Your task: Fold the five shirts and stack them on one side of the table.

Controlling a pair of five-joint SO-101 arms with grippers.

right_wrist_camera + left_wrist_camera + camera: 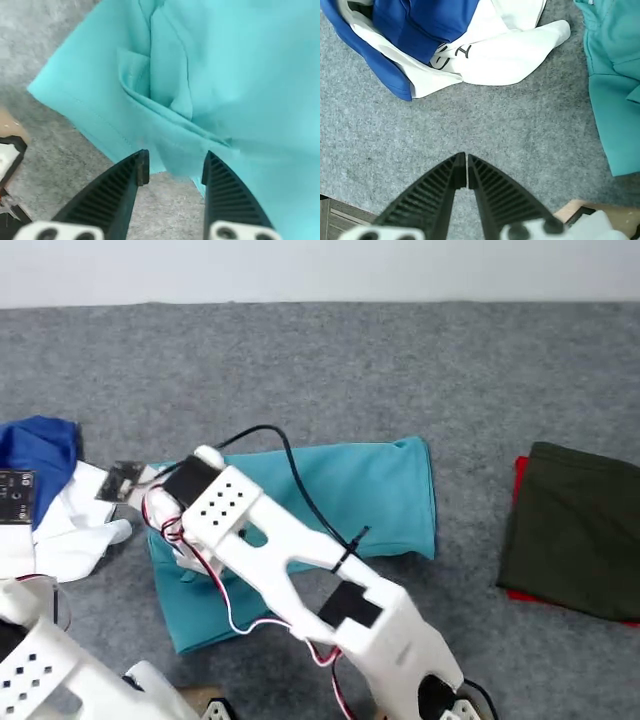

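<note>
A teal shirt (340, 505) lies partly folded in the middle of the grey mat. My right arm stretches across it from the front right. The right gripper (175, 167) is open and hovers over the shirt's front edge, one finger on each side of a creased fold. A blue shirt (40, 452) and a white shirt (75, 525) lie crumpled at the far left. My left gripper (466, 161) is shut on nothing above bare mat, short of the blue shirt (420, 25) and white shirt (505, 55). A folded dark green shirt (575, 530) rests on a red one (520, 475) at the right.
The left arm's white body (40, 670) fills the front left corner. A small black circuit board (15, 495), part of the left arm's wrist camera, is held above the shirt pile at the left edge. Open grey mat (330, 370) runs along the back and between the teal shirt and the folded stack.
</note>
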